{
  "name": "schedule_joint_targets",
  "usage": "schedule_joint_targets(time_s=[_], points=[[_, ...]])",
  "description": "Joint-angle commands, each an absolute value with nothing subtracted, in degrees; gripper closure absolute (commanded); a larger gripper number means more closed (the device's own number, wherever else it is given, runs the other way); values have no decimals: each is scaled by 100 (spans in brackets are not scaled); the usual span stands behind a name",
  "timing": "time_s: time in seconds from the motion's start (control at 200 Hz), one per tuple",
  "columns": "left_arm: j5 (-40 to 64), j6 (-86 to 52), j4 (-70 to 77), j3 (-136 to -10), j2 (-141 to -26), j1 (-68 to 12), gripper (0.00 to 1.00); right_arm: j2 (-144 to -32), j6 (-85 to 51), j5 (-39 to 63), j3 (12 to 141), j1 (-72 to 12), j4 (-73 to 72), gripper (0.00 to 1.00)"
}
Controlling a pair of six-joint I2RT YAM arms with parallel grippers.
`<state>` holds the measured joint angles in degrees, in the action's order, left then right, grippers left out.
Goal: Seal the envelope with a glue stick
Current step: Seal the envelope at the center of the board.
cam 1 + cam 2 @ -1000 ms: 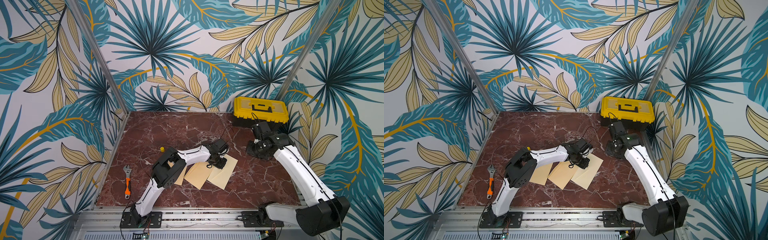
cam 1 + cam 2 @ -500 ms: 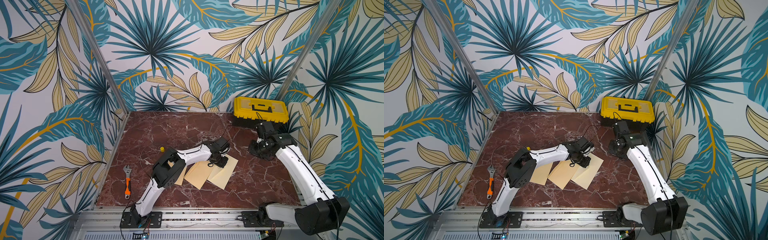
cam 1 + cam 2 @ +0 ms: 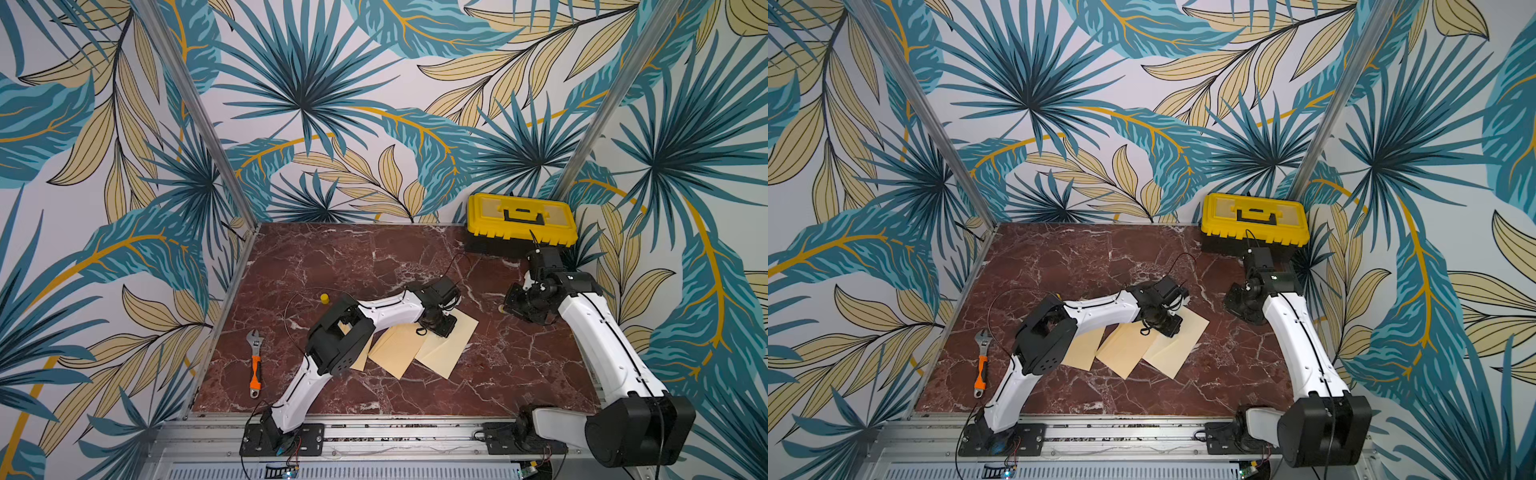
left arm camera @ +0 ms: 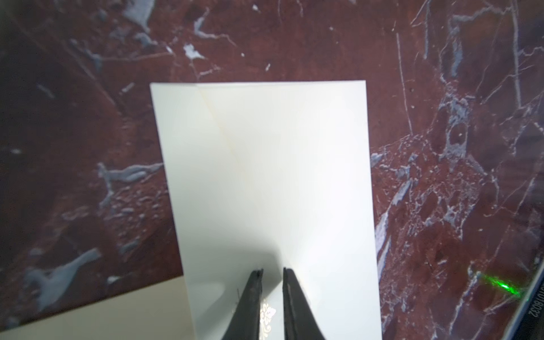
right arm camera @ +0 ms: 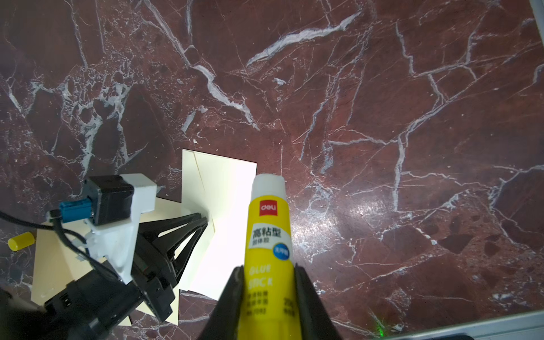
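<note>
Two grippers low over a red-brown marble tabletop (image 3: pixel 374 266).
The right gripper (image 5: pixel 269 269) pinches the yellow, white-banded glue stick (image 5: pixel 269 223) by its lower body, white tip bare, near the rightmost of three fanned cream paper envelopes (image 4: pixel 265 162) — there the left gripper (image 4: pixel 272 272) sits, jaws nearly together, a slim gap showing. A small yellow cap (image 3: pixel 324 297) lies well apart.

Bright, even light above; wrist views uneven.
Both top views were sharp, with soft shadows. The envelope (image 4: pixel 265 176) was blown out white, the table (image 4: pixel 59 147) beside it dim and soft; glare sheened the marble near the glue stick (image 5: pixel 269 235), blurred closest the lens.
</note>
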<state>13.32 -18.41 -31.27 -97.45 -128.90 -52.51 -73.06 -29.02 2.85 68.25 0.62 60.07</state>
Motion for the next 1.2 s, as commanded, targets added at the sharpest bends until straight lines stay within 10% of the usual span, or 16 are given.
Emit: schedule_joint_targets(time_s=[0.0,1.192], points=[[1247,-1771,-3305,-9518,-13237,-5282,82,-7193,-2812,356,6750,97,6030,100],[1583,-1899,-3202,-9035,-13030,-5287,82,-7163,-2751,378,6783,114,6161,100]])
